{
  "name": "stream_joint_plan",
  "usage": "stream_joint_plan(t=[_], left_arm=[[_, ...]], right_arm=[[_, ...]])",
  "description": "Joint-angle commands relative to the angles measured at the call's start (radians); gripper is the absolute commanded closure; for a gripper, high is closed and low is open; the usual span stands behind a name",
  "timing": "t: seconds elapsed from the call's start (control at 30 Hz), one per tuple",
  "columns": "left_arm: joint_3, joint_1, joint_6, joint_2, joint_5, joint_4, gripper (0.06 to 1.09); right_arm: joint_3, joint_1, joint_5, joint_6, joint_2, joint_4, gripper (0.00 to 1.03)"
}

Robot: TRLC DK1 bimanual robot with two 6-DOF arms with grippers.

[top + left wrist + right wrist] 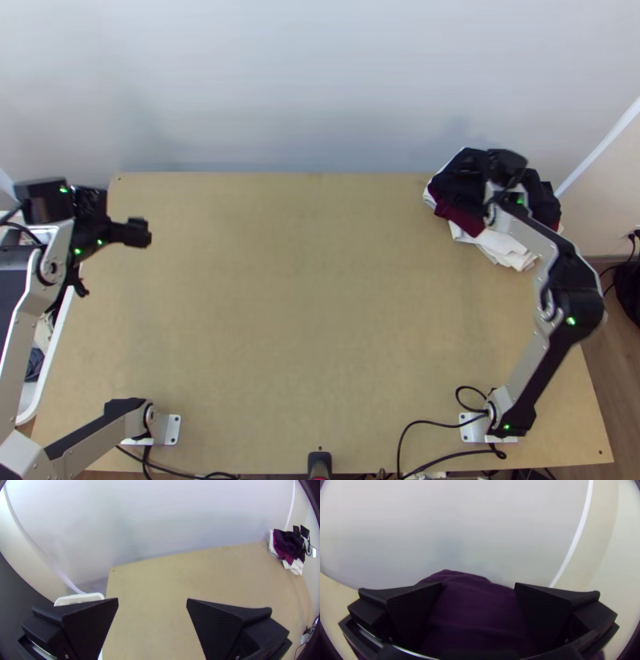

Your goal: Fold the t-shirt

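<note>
Though we can't tell which garment is the t-shirt, the clothes pile [506, 246] sits upper right; right claw [478, 584] spread at its dark top cloth [476, 610], left claw [152, 599] spread, upper left. Likely light, limp; we'd pinch one raised edge, single garment.

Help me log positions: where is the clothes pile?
In the top view, the clothes pile lies at the table's far right corner, under the right gripper.

White bin [53, 351] beside wooden table [304, 304]
</note>
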Motion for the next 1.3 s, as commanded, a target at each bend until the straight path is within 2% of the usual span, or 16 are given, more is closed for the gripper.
stream_joint_plan(t=[0.0,0.13,0.2,0.33,0.4,0.5,0.6,0.67,0.8,1.0,1.13,1.2,1.27], left_arm=[[0.090,0.004,-0.053,-0.002,-0.023,0.062,0.09],[0.137,0.001,-0.119,-0.012,-0.151,0.137,0.09],[0.148,-0.003,-0.141,-0.039,-0.175,0.157,0.09],[0.068,-0.003,-0.159,-0.160,-0.247,0.298,0.09],[-0.016,-0.003,-0.159,-0.246,-0.262,0.389,0.09],[-0.209,0.006,-0.162,-0.411,-0.278,0.577,0.09],[-0.403,0.012,-0.168,-0.585,-0.278,0.760,0.09],[-0.510,0.014,-0.154,-0.681,-0.278,0.830,0.09],[-0.725,0.015,-0.101,-0.862,-0.276,0.952,0.09],[-1.002,0.003,-0.101,-1.154,-0.256,0.938,0.10],[-1.096,0.029,-0.156,-1.161,-0.301,0.916,0.10],[-1.156,0.030,-0.167,-1.161,-0.298,0.921,0.10],[-1.220,0.024,-0.213,-1.161,-0.290,0.929,0.10]], right_arm=[[-0.009,-0.037,0.028,0.024,-0.210,0.003,0.05],[-0.002,-0.042,0.026,0.026,-0.394,0.009,0.05],[0.000,-0.049,0.025,0.056,-0.488,0.015,0.05],[-0.023,-0.069,-0.014,0.124,-0.677,0.022,0.05],[-0.054,-0.071,-0.040,0.162,-0.764,0.020,0.05],[-0.130,-0.075,-0.086,0.174,-0.891,0.028,0.05],[-0.295,-0.077,-0.123,0.194,-1.054,0.117,0.05],[-0.425,-0.072,-0.149,0.207,-1.170,0.180,0.05],[-0.670,-0.029,-0.187,0.205,-1.402,0.212,0.05],[-1.029,0.077,-0.192,0.205,-1.770,0.218,0.04],[-1.249,0.107,-0.192,0.174,-1.971,0.212,0.04],[-1.345,0.121,-0.195,0.134,-1.994,0.232,0.04],[-1.397,0.144,-0.175,0.145,-1.993,0.209,0.04]])
